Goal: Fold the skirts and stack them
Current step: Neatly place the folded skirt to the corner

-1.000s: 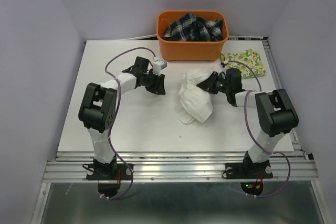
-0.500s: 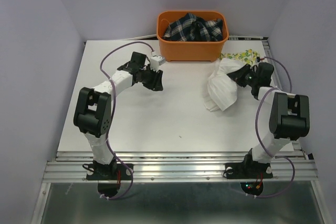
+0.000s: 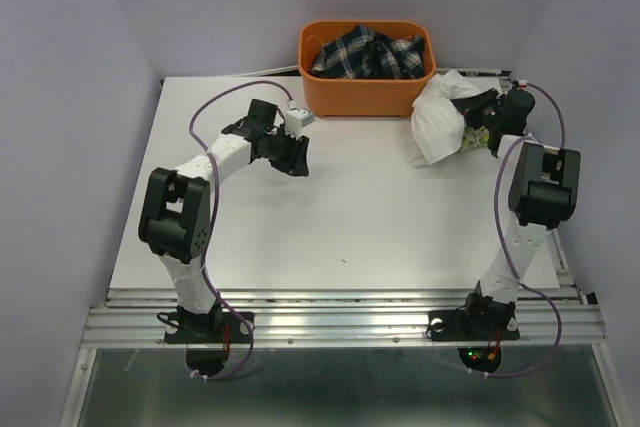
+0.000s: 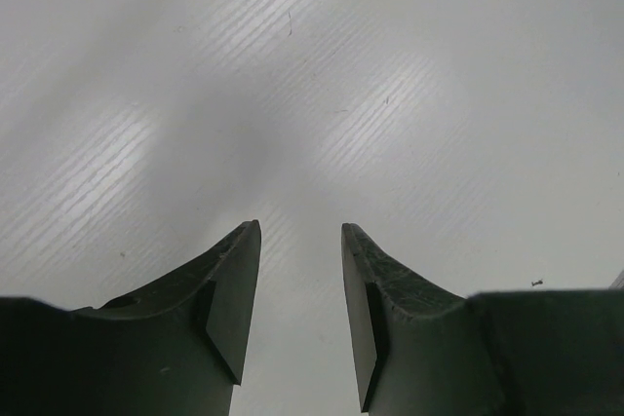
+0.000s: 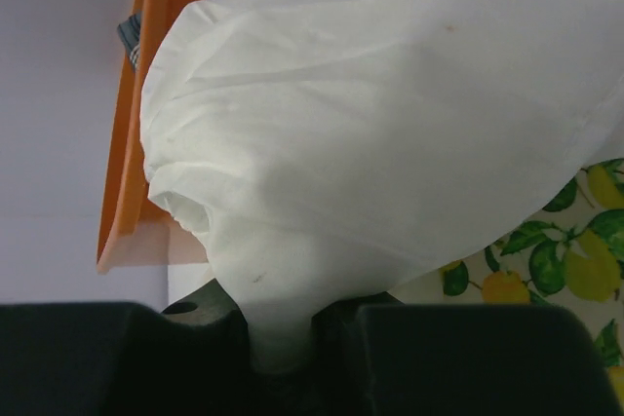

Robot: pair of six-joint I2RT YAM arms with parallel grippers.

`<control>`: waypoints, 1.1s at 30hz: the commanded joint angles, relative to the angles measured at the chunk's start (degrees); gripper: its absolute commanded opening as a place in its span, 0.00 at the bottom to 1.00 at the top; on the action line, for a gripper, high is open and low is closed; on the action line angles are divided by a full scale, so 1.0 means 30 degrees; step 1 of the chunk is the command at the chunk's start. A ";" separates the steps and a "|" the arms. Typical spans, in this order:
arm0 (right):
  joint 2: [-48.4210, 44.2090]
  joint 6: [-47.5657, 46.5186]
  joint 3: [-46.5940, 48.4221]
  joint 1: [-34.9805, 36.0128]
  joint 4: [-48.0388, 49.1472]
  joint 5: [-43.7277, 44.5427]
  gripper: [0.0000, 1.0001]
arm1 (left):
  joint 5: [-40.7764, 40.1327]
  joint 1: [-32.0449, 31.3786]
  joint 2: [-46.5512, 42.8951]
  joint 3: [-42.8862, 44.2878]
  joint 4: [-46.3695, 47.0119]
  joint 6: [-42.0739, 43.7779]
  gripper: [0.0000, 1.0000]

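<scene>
The right jaws pinch a fold of the plain white skirt (image 5: 390,114), its bulk bunched just ahead of them at the far right of the table (image 3: 350,217), beside the orange basket (image 3: 362,97) and over the lemon-print skirt (image 5: 577,255). The left jaws stand half open, holding nothing.

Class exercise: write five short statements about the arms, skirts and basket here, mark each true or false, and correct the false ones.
1. The right gripper pinches the white skirt. True.
2. The left gripper holds a skirt. False: its fingers stand open over bare table.
3. The lemon skirt is partly hidden behind the white skirt. True.
4. The basket is empty. False: plaid cloth lies in it.
5. The white skirt is at the table's centre. False: it is at the far right, beside the basket.
</scene>
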 commanded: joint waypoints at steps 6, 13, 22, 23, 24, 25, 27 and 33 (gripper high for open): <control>0.1301 0.4167 0.0309 -0.1440 0.4393 0.2203 0.01 | 0.0237 0.0533 -0.1419 0.0684 -0.0584 0.0457 0.50; 0.1916 0.6223 -0.1771 -0.1881 0.7445 0.3053 0.01 | 0.0150 0.0562 -0.1243 0.0713 -0.0730 0.0486 0.50; 0.3206 0.5346 -0.1453 -0.1881 0.4903 0.5133 0.13 | 0.0061 0.0592 -0.0892 0.1210 -0.0876 0.0017 0.50; 0.3235 0.5346 -0.1365 -0.1881 0.4406 0.5425 0.20 | 0.0003 0.0592 -0.0891 0.1240 -0.0935 0.0017 0.50; 0.3177 0.5288 -0.1248 -0.1881 0.3531 0.5486 0.31 | -0.0026 0.0592 -0.0891 0.1298 -0.0964 -0.0012 0.50; 0.2945 0.5229 -0.1102 -0.1881 0.3145 0.5515 0.34 | -0.0056 0.0592 -0.0949 0.1299 -0.0965 -0.0012 0.50; 0.2331 0.4996 -0.1072 -0.1881 0.2094 0.6244 0.46 | -0.0056 0.0592 -0.1066 0.1241 -0.0878 -0.0099 0.50; 0.1302 0.4352 0.0040 -0.1881 -0.1015 0.6746 0.74 | 0.0061 0.0592 -0.1155 0.1035 -0.0467 -0.0451 0.50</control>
